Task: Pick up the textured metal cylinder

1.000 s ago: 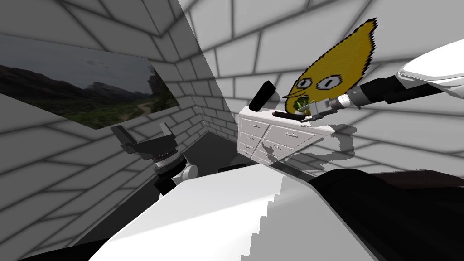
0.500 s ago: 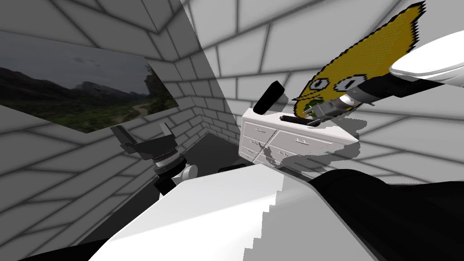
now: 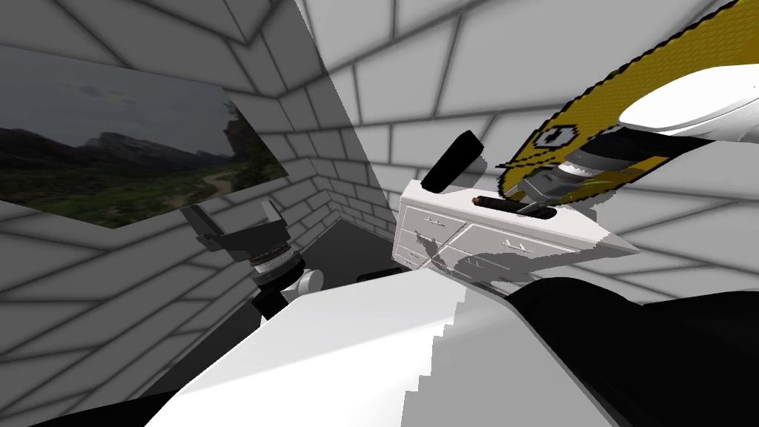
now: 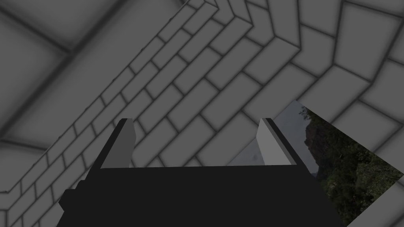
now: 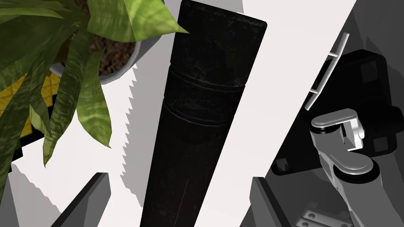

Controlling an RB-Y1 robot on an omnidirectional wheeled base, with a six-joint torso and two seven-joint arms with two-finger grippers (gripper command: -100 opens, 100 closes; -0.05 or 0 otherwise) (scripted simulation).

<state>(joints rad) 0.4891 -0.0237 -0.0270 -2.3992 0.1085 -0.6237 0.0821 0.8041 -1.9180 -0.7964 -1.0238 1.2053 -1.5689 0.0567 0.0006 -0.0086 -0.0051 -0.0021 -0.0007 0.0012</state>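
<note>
Over the last second my right pincer point(image 5: 178, 177) has dropped over the long, scuffed black cylinder point(image 5: 201, 118) lying on the white dresser point(image 3: 578, 226), centre right in the head view. Its blades straddle the cylinder, spread and not yet clenched, so closing looks next. The left pincer point(image 4: 196, 121) idles, released.

On top of the dresser point(image 3: 474, 241): cylinder point(image 5: 201, 118) lying flat, between the potted plant point(image 5: 92, 102) (wall side) and the front edge. Right gripper point(image 5: 177, 179) over the cylinder, jaws either side, not touching. Left gripper point(image 3: 233, 219) well off to the left.
</note>
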